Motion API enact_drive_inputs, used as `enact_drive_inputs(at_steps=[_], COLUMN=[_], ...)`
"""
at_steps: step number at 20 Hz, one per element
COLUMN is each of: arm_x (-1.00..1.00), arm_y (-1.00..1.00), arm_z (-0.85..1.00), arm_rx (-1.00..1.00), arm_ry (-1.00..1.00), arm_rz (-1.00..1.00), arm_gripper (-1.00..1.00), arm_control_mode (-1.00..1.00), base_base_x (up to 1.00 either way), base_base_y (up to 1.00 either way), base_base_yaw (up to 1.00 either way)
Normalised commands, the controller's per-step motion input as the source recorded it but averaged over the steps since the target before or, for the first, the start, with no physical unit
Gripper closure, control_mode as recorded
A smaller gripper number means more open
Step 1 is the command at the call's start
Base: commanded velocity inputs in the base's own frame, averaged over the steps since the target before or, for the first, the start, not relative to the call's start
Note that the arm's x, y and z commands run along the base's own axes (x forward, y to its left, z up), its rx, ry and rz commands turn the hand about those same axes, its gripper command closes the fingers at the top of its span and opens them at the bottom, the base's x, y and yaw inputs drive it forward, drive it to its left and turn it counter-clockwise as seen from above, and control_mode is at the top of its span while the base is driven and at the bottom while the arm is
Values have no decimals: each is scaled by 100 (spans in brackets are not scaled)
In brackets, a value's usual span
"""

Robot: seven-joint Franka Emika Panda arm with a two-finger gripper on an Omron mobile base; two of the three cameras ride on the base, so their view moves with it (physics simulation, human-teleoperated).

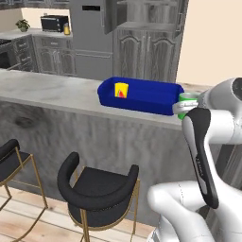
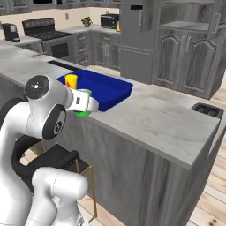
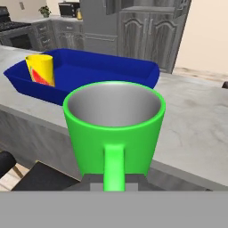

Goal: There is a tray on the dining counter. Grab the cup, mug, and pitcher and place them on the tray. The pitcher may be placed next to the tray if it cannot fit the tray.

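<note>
One hand [image 3: 114, 186], seemingly clamped on the mug [image 3: 114, 129] handle, near the tray [image 3: 89, 73].

Pale dining counter [image 1: 56, 92] carries blue tray [image 1: 156, 101]; dark inset [image 2: 206, 110], maybe outlet.

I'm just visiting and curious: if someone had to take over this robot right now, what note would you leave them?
Gripper: shut on the green mug, gripping its handle, mug upright and held near the dining counter edge, beside the blue tray.
Done: yellow cup stands inside the tray, at its left end.
Left: set the mug in the tray, then fetch the pitcher and put it on or next to the tray.
</note>
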Motion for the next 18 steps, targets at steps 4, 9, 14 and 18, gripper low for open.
enact_drive_inputs(at_steps=[4, 9, 14, 18], arm_x=[0, 0, 20, 29], arm_y=[0, 0, 0, 0], arm_z=[0, 0, 0, 26], arm_rx=[0, 0, 0, 0], arm_ry=[0, 0, 2, 0], arm_rz=[0, 0, 0, 0], arm_gripper=[100, 100, 100, 100], arm_control_mode=[100, 100, -100, -100], base_base_x=[67, 42, 3, 0], base_base_y=[9, 4, 0, 0], base_base_yaw=[-7, -3, 0, 0])
